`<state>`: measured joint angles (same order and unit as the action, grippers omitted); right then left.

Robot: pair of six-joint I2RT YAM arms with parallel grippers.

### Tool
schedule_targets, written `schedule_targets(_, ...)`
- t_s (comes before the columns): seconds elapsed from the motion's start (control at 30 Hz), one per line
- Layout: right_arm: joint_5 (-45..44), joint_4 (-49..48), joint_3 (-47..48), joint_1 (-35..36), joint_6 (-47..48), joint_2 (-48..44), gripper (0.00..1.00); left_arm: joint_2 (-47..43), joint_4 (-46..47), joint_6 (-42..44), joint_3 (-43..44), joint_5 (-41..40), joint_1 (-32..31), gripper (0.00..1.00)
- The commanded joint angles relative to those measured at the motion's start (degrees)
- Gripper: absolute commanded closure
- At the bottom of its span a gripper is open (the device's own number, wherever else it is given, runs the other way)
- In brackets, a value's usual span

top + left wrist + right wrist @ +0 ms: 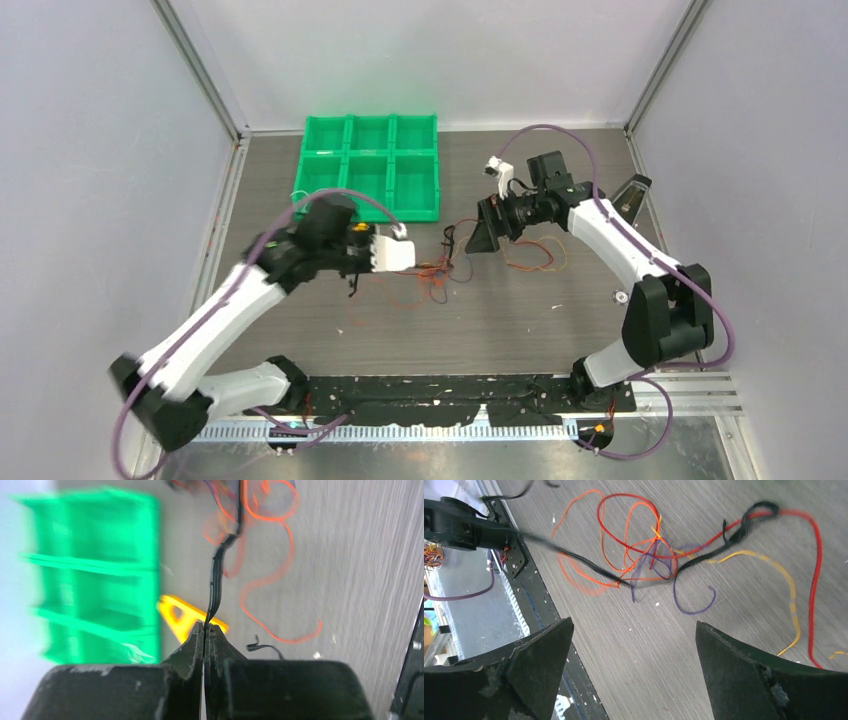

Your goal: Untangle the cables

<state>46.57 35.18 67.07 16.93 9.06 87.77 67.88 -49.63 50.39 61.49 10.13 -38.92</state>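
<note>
The green tray (pixel 370 165) stands on the far part of the surface (pixel 500 330). It has six compartments, in two rows of three. In the top view I see a pale cable loop in the near left compartment, and only the green floors of the others. In the left wrist view the tray is blurred, so it tells nothing more about them.

The other cables (pixel 440 268) are outside the tray. They lie on the surface as a loose tangle, just in front of the tray's near right corner. The right wrist view shows orange, red, purple, yellow and black ones crossing each other. A few orange loops (pixel 535 255) lie more to the right, further from the tray.

The left jaws are pressed together and clamped on the black cable (pixel 216 580). This cable goes from their tips to the tangle, lifted from the surface and almost straight. The left jaws are near the tray's near edge, and in their own view the tray is on the left. Beside the tips there is a blurred yellow shape (pixel 172 612); I cannot tell what it is.

The right jaws stand wide apart above the tangle, just right of the tray's near right corner. There is only air between them, and they touch no cable.
</note>
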Motion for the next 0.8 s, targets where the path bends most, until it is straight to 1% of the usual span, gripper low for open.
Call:
schedule_targets(0.0, 0.8, -0.9, 5.9, -0.7, 3.0, -7.0, 0.0, -11.2, -5.4, -6.3, 15.3, 14.0, 2.1, 1.0)
schedule_targets(0.07, 1.0, 1.0, 8.8, -1.5, 4.1, -8.1, 0.0, -10.8, -6.1, -11.9, 24.3, 21.6, 5.8, 1.0)
schedule_targets(0.13, 1.9, 1.5, 12.1, -2.4, 4.9, -9.2, 0.03, -9.1, -2.1, -21.0, 32.5, 29.0, 10.6, 1.0)
schedule_targets(0.17, 2.5, 1.6, 14.1, -2.8, 5.2, -10.1, 0.04, -8.3, 0.5, -26.0, 35.6, 31.3, 12.2, 1.0)
schedule_targets(0.23, 3.0, 1.4, 16.9, -2.9, 5.8, -11.5, 0.05, -7.2, 4.3, -30.0, 39.2, 33.9, 12.9, 1.0)
schedule_targets(0.3, 4.7, -0.4, 18.7, -2.9, 5.0, -13.0, 0.05, -6.7, 9.2, -33.6, 40.0, 34.4, 12.7, 1.0)
schedule_targets(0.33, 6.4, -3.1, 18.9, -2.9, 4.3, -13.4, 0.05, -6.3, 10.9, -35.0, 40.3, 34.5, 12.7, 1.0)
schedule_targets(0.47, 9.4, -10.8, 18.6, -0.7, -3.2, -15.2, 0.05, -4.7, 14.1, -36.9, 41.8, 36.0, 12.7, 1.0)
schedule_targets(0.57, 9.9, -12.2, 18.0, 3.7, -5.2, -14.7, 0.05, -4.6, 15.1, -38.5, 41.0, 36.6, 12.7, 1.0)
schedule_targets(0.63, 9.1, -12.0, 16.9, 5.9, -4.7, -14.4, 0.05, -4.7, 15.3, -37.9, 39.8, 34.9, 12.7, 1.0)
schedule_targets(0.77, 6.5, -11.3, 14.3, 6.6, -3.7, -13.7, 0.05, -4.5, 17.8, -35.8, 36.8, 30.3, 13.4, 1.0)
